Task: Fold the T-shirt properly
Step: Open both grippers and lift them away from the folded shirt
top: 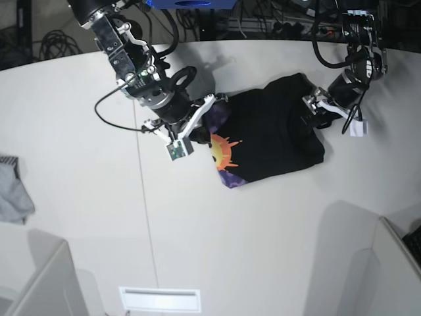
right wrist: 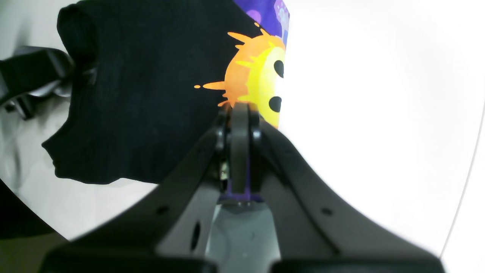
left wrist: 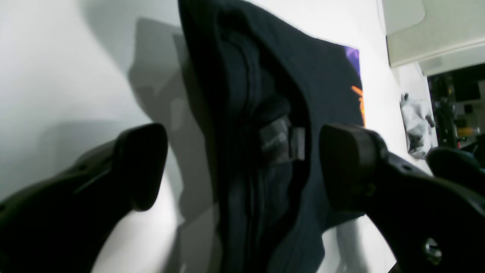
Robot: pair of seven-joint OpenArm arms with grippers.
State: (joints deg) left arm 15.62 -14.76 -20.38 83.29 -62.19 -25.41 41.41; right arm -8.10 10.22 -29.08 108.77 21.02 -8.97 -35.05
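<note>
The black T-shirt (top: 273,131) lies partly folded on the white table, with its orange-yellow sun print (top: 220,151) on purple at the left edge. My right gripper (top: 202,124) is shut and empty above that printed edge; in the right wrist view its closed fingertips (right wrist: 240,113) hover over the lower part of the sun (right wrist: 257,72). My left gripper (top: 314,106) is at the shirt's right end. In the left wrist view it is open (left wrist: 242,167), with bunched black cloth and the grey neck label (left wrist: 282,138) between its fingers (left wrist: 142,167).
A small grey cloth (top: 13,194) lies at the table's far left edge and also shows in the left wrist view (left wrist: 416,125). Pale box corners stand at the lower left (top: 36,280) and lower right (top: 388,263). Cables hang behind the table.
</note>
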